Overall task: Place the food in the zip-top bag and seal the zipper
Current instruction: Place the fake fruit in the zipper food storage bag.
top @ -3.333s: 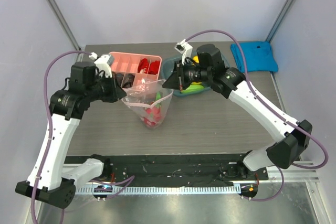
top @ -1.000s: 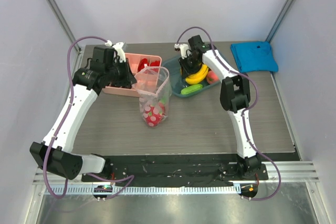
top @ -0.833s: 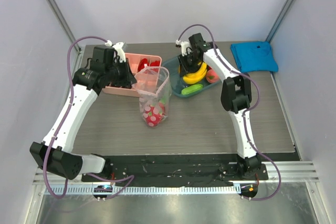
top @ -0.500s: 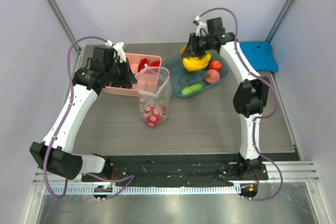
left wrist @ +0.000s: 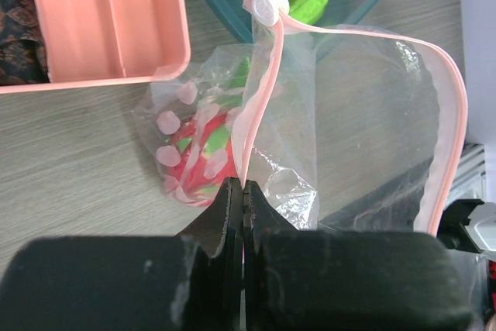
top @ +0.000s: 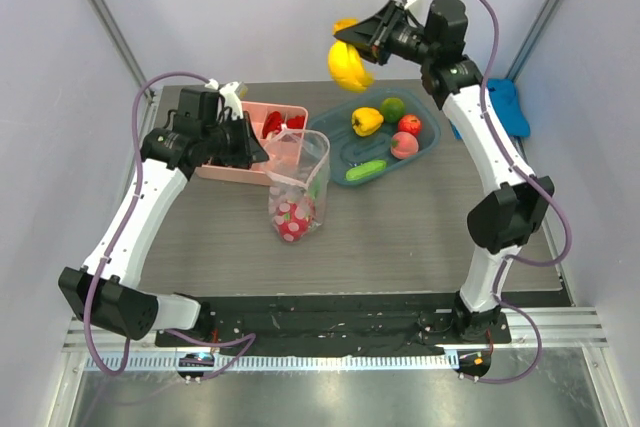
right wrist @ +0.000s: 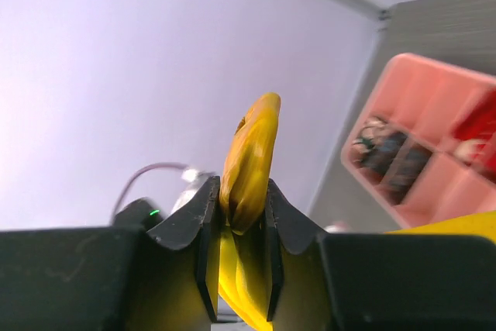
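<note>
The clear zip-top bag [top: 298,182] stands open on the table with the pink dragon fruit [top: 291,218] inside; both also show in the left wrist view, bag [left wrist: 364,106], fruit [left wrist: 198,164]. My left gripper [top: 256,152] is shut on the bag's pink zipper strip [left wrist: 260,94], below the white slider [left wrist: 268,3]. My right gripper [top: 368,32] is shut on the yellow bananas [top: 347,62], held high above the table's back edge; they show between the fingers in the right wrist view [right wrist: 248,156]. A yellow pepper [top: 366,121], lime [top: 392,108], tomato [top: 410,125], peach [top: 403,144] and cucumber [top: 366,169] lie in the teal tray [top: 343,151].
A pink divided box [top: 228,165] with red and dark items sits behind the bag, under my left arm. A blue cloth [top: 508,107] lies at the back right. Grey walls close in the back and sides.
My right gripper closed on the bananas in the teal tray and has lifted them up and back, high above the table. My left gripper still holds the bag's zipper edge.
</note>
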